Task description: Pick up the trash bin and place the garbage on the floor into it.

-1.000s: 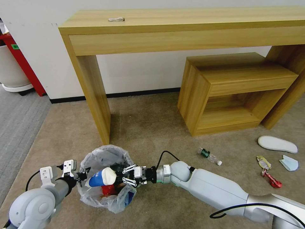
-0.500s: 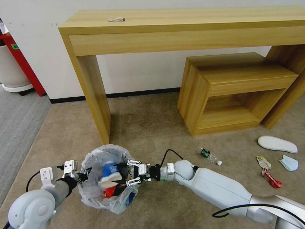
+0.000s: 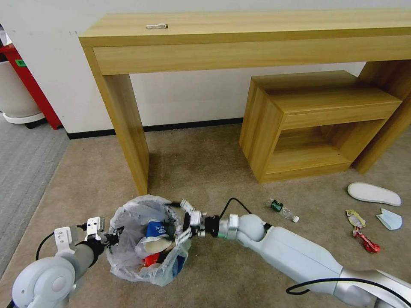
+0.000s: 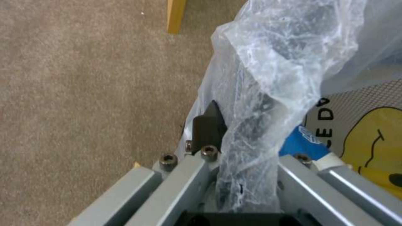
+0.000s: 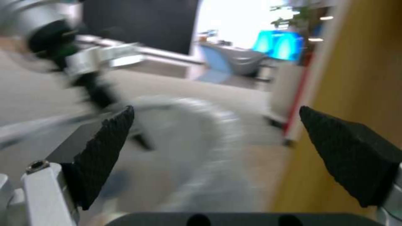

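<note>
Your right tool (image 3: 185,223), fingers apart, hangs at the trash bin (image 3: 143,239) rim, the cup (image 3: 155,233) lying inside. Your left tool (image 3: 112,238) clamps the bin's rim, steadying it just off the floor (image 3: 205,171).

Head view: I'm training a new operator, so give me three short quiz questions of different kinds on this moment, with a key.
1. True or false: the blue-white paper cup lies inside the trash bin.
2. Which gripper is clamped on the bin's rim through the plastic bag? A) the left gripper B) the right gripper C) both
3. Fill in: on the carpet, the small bottle lies between the bin and the white ______.

Key: 1 true. 2 A; the right gripper stands open at the bin's far rim, its pads spread wide and holding nothing. 3 slipper.
</note>
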Available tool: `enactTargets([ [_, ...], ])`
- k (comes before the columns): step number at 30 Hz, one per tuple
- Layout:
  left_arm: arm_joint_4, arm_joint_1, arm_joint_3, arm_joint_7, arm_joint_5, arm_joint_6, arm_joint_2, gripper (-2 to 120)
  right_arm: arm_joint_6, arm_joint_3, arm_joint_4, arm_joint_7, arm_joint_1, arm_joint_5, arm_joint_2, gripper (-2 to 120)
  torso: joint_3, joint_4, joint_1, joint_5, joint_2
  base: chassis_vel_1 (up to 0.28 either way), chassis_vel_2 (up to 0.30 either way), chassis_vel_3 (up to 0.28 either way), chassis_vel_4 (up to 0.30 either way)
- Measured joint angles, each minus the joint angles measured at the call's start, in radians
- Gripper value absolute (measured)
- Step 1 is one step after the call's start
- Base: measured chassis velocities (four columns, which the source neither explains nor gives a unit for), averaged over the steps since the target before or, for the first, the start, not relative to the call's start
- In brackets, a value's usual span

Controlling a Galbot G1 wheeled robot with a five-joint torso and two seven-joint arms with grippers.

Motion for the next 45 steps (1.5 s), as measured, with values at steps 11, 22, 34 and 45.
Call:
enactTargets([
  [11,0.005,-0.015,-0.012,0.004,-0.002,-0.003,-0.019,0,-0.052,0.313,0.062,0.095,-0.114,0.041,-0.031,100,0.000,0.0000,0.000,0.0000,0.000,0.000,0.000,0.000,0.000],
  [22,0.003,-0.022,-0.023,0.010,-0.002,-0.006,-0.030,0,-0.087,0.586,0.106,0.156,-0.223,0.079,-0.038,100,0.000,-0.0002,0.000,0.0001,0.000,0.000,0.000,0.000,0.000],
  [34,0.004,-0.019,-0.026,0.017,0.003,-0.010,-0.026,0,-0.107,0.843,0.158,0.212,-0.351,0.112,-0.110,100,0.000,0.0000,0.000,-0.0002,0.000,0.000,0.000,0.000,0.000],
  [45,-0.003,-0.014,-0.029,0.024,0.014,-0.014,-0.043,0,-0.079,0.953,0.186,0.320,-0.448,0.117,-0.098,100,0.000,0.0000,0.000,0.0001,0.000,0.000,0.000,0.000,0.000],
])
